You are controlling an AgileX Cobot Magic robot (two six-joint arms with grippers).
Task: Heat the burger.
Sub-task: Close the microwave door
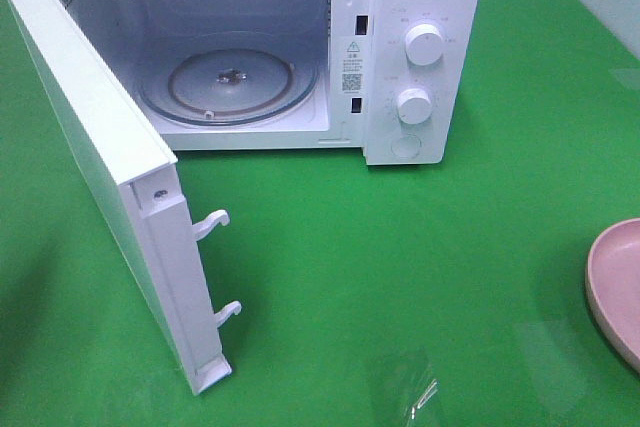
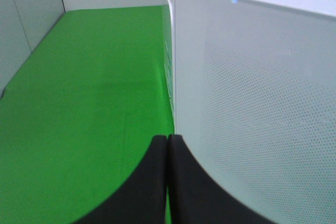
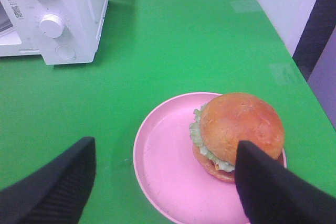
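Surface: one bench (image 1: pixel 400 247), covered in bright green, with pale wall panels at its edges in the wrist views.

Item 1. Microwave (image 1: pixel 420 7), white, one, standing at the far side of the bench. Its door (image 1: pixel 90 147), one, is swung fully open toward the left of the high view; two white latch hooks (image 1: pixel 212 222) project from the door's free edge, one above the other. Inside the open cavity lies one round glass turntable (image 1: pixel 228 82), bare. The control panel on the right of the cavity carries two round white knobs (image 1: pixel 425 45), upper and lower, with one round button below them.

Item 2. Left pincer (image 2: pixel 167 145), one, black, its two fingers pressed together with no gap and nothing between them. It sits close beside the outer perforated face of the open door; whether it touches the door cannot be told.

Item 3. Plate (image 3: pixel 163 166), pink, round, one, on the bench well to the right of the microwave; only its rim shows at the right edge of the high view.

Item 4. Burger (image 3: pixel 239 132), one, resting on the plate toward one side, brown bun uppermost, green lettuce showing beneath.

Item 5. Right pincer (image 3: pixel 165 182), one, black, spread wide and empty above the plate, one finger in front of the burger's edge.
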